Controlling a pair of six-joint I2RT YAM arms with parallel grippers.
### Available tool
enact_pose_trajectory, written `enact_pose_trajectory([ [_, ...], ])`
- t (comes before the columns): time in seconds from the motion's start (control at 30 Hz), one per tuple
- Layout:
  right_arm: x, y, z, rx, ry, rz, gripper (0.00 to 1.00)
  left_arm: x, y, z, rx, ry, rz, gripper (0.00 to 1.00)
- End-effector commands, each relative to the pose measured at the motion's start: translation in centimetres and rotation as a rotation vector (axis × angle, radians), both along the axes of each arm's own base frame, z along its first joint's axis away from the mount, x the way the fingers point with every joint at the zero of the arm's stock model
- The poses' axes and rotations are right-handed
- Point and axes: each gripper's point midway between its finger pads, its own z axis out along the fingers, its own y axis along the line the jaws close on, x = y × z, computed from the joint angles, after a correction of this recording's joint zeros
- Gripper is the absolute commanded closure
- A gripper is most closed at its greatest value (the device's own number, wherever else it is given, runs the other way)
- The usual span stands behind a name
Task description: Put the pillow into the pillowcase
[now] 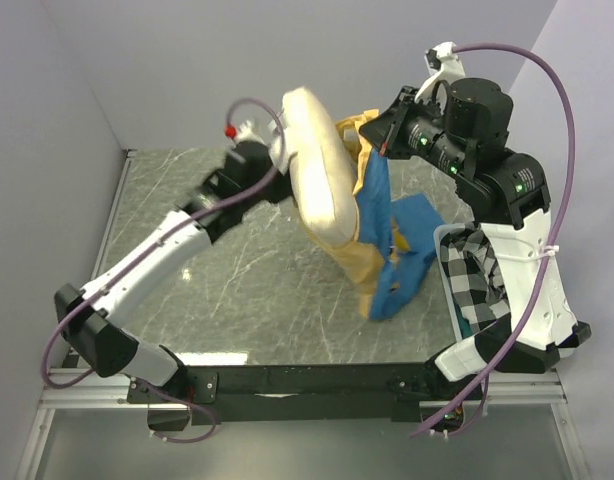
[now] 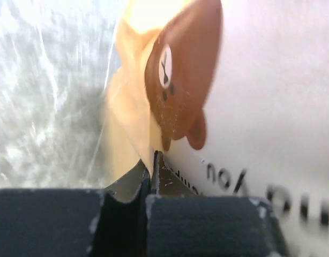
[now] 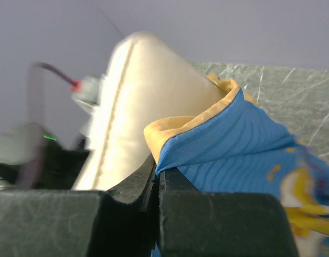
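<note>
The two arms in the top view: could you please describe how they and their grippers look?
Both the left arm and right arm have white shells between black joints, each with a looping purple cable. The left one carries a red connector near its wrist; the right shows green lights. The left gripper and right gripper have blocky dark fingers.

One cream-white pillow [image 1: 312,150], one blue-and-mustard fabric pillowcase [image 1: 407,250] and one black-and-white checked cloth [image 1: 467,270] are counted, with two black grippers: the left gripper [image 1: 275,158] and the right gripper [image 1: 385,150].
</note>
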Motion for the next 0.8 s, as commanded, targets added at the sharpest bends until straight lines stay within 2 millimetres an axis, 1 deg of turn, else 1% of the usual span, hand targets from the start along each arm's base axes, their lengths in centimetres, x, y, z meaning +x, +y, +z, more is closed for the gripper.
enact_pose_trajectory([
  [0.0, 1.9, -1.6, 4.1, 0.085, -0.136, -0.069, 1.0, -1.2, 6.7, 18.4, -0.064, -0.361, 0.057, 0.99],
  [0.03, 2.2, -1.4, 4.2, 0.101, -0.14, -0.057, 1.0, -0.7, 8.2, 19.0, -0.034, -0.367, 0.073, 0.99],
  [0.07, 2.6, -1.1, 3.6, 0.11, -0.121, -0.048, 1.0, -0.6, 8.7, 20.1, -0.046, -0.381, 0.06, 0.99],
  [0.1, 2.8, -0.8, 3.5, 0.137, -0.105, -0.038, 1.0, 0.2, 9.8, 21.5, -0.069, -0.395, 0.051, 0.99],
  [0.13, 2.4, 0.3, 3.7, 0.159, -0.103, 0.022, 1.0, 0.5, 10.0, 21.9, -0.071, -0.397, 0.042, 0.99],
  [0.17, 2.3, 0.9, 3.8, 0.174, -0.099, 0.052, 1.0, 0.8, 10.0, 21.6, -0.054, -0.374, 0.033, 0.99],
  [0.2, 2.1, 1.2, 3.8, 0.182, -0.098, 0.07, 1.0, 1.7, 9.7, 22.2, -0.041, -0.385, 0.026, 0.99],
  [0.23, 2.1, 1.2, 4.1, 0.182, -0.11, 0.073, 1.0, 1.9, 9.3, 22.1, -0.037, -0.375, 0.007, 0.99],
  [0.3, 2.7, -0.3, 4.6, 0.169, -0.133, -0.002, 1.0, 2.7, 8.0, 21.1, -0.026, -0.347, -0.042, 0.99],
  [0.33, 3.1, -1.3, 5.1, 0.184, -0.143, -0.026, 1.0, 2.8, 7.5, 20.7, -0.025, -0.338, -0.067, 0.99],
  [0.37, 2.7, -0.5, 5.3, 0.203, -0.135, 0.026, 1.0, 3.2, 7.4, 20.2, -0.015, -0.332, -0.065, 0.99],
  [0.4, 2.4, 0.0, 5.8, 0.228, -0.129, 0.054, 1.0, 3.7, 7.3, 19.2, 0.004, -0.319, -0.063, 0.99],
  [0.43, 1.4, 0.6, 7.0, 0.248, -0.15, 0.096, 1.0, 4.0, 7.3, 18.6, 0.012, -0.31, -0.06, 0.99],
  [0.47, 1.3, 1.5, 7.1, 0.249, -0.144, 0.124, 1.0, 4.2, 7.1, 18.2, 0.011, -0.303, -0.067, 0.99],
  [0.5, 1.2, 1.3, 7.7, 0.247, -0.157, 0.118, 1.0, 4.6, 6.9, 17.3, 0.012, -0.29, -0.072, 0.99],
  [0.53, 0.5, 0.8, 9.3, 0.256, -0.193, 0.114, 1.0, 4.7, 6.7, 16.8, 0.014, -0.281, -0.077, 0.99],
  [0.57, 1.3, 0.0, 9.5, 0.249, -0.207, 0.081, 1.0, 4.7, 6.7, 16.5, 0.015, -0.277, -0.08, 0.99],
  [0.63, 1.7, -1.6, 10.9, 0.269, -0.233, 0.048, 1.0, 4.7, 6.9, 15.4, 0.047, -0.259, -0.08, 0.99],
  [0.67, 1.8, -2.1, 11.1, 0.28, -0.234, 0.052, 1.0, 4.8, 7.5, 15.5, 0.066, -0.265, -0.057, 0.99],
  [0.7, 1.8, -2.2, 11.0, 0.296, -0.224, 0.067, 1.0, 4.8, 8.5, 16.5, 0.08, -0.293, -0.035, 0.99],
  [0.73, 2.1, -1.8, 10.5, 0.296, -0.22, 0.08, 1.0, 4.8, 9.6, 17.0, 0.083, -0.294, -0.011, 0.99],
  [0.77, 2.5, -1.7, 9.7, 0.291, -0.203, 0.082, 1.0, 4.3, 10.9, 18.4, 0.068, -0.324, 0.014, 0.99],
])
